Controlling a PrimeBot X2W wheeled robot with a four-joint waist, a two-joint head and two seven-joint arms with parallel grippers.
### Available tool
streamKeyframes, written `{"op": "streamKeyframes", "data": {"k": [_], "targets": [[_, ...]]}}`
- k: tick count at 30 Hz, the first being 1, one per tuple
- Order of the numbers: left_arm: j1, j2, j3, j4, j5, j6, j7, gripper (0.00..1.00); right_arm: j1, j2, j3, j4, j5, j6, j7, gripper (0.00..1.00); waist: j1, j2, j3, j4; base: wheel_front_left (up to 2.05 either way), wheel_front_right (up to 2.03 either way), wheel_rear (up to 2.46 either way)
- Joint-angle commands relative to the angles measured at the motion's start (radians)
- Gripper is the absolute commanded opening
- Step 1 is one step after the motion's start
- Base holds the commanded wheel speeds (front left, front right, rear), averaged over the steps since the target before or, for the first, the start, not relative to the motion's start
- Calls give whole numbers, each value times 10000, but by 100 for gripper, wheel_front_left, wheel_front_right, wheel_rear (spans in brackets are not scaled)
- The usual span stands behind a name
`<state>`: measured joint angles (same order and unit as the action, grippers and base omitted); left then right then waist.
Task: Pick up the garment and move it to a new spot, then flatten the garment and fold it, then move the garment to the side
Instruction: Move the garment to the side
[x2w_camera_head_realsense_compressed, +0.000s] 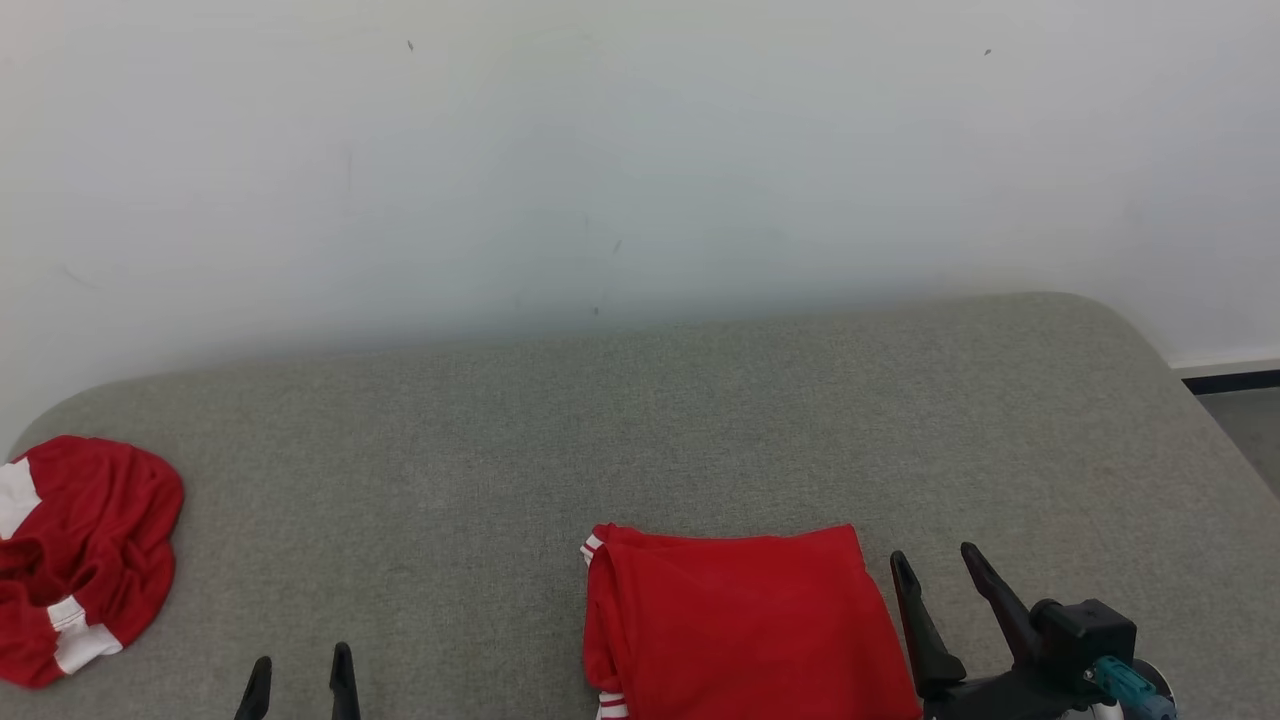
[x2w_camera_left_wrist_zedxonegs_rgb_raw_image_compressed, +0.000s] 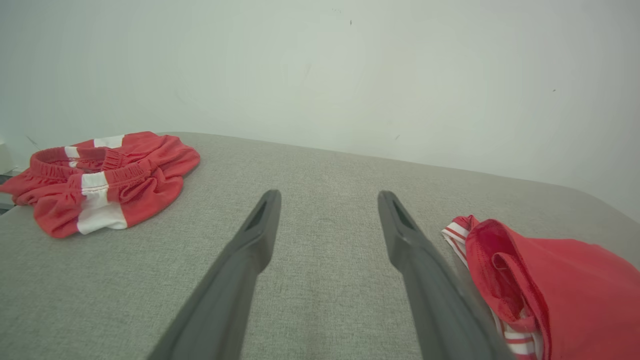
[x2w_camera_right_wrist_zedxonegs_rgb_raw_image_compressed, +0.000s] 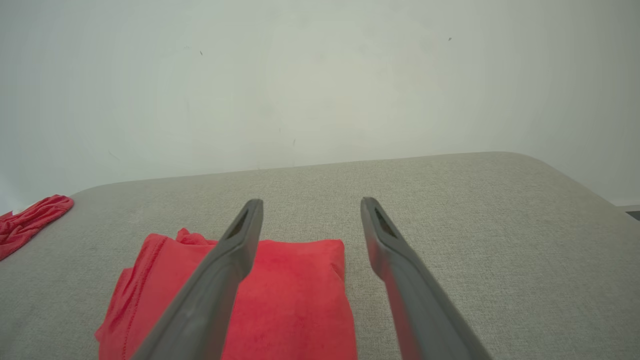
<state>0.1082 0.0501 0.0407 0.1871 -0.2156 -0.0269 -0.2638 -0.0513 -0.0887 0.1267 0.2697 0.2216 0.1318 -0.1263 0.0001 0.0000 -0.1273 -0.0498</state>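
Left pincer (x2w_camera_head_realsense_compressed: 302, 655), right pincer (x2w_camera_head_realsense_compressed: 932, 552), both agape; two garments (x2w_camera_head_realsense_compressed: 740, 620) (x2w_camera_head_realsense_compressed: 90, 540)

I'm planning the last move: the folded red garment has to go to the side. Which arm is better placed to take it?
Probably right. The right gripper is open just beside the folded garment; the left gripper is farther off across bare cushion.

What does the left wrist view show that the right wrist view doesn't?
Left wrist, not right: the open left gripper, the crumpled garment's waistband and white panels, and the folded garment's striped trim. Right wrist, not left: the open right gripper and a dark baseboard strip at the far right. Both: the two red garments, the grey cushion and the white wall.
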Motion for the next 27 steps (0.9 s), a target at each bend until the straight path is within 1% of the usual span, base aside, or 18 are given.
{"op": "streamKeyframes", "data": {"k": [1,10,14,15,16,18,23,27], "targets": [[-114,7,-15,39,70,16,-7,100,101,19,-25,-23,1,-25,-1,100,-1,0,8,1,0,0,0],[-148,7,-161,17,-14,163,-7,100,-19,96,-182,33,35,-25,254,100,-1,0,109,51,0,0,0],[-85,7,-309,-87,7,183,-7,100,-294,-98,-367,335,41,-25,1110,100,-1,0,252,204,0,0,0],[-85,7,-309,-87,7,183,-7,100,-294,-98,-367,335,41,-25,1110,100,-1,0,252,204,0,0,0],[-87,7,-360,-104,17,192,-7,100,-391,-159,-414,468,107,-25,1438,100,-1,0,297,267,0,0,0],[-168,5,-475,-164,42,174,-7,100,-635,-442,-504,643,49,-25,1979,100,-1,0,441,443,0,0,0],[-232,7,-723,-255,129,184,-7,100,-1092,-831,-593,1255,216,-25,3145,100,-1,0,810,896,0,0,0],[-278,7,-855,-306,206,150,-7,100,-1309,-990,-543,1748,406,-25,3810,100,-1,0,1063,1219,0,0,0]]}}
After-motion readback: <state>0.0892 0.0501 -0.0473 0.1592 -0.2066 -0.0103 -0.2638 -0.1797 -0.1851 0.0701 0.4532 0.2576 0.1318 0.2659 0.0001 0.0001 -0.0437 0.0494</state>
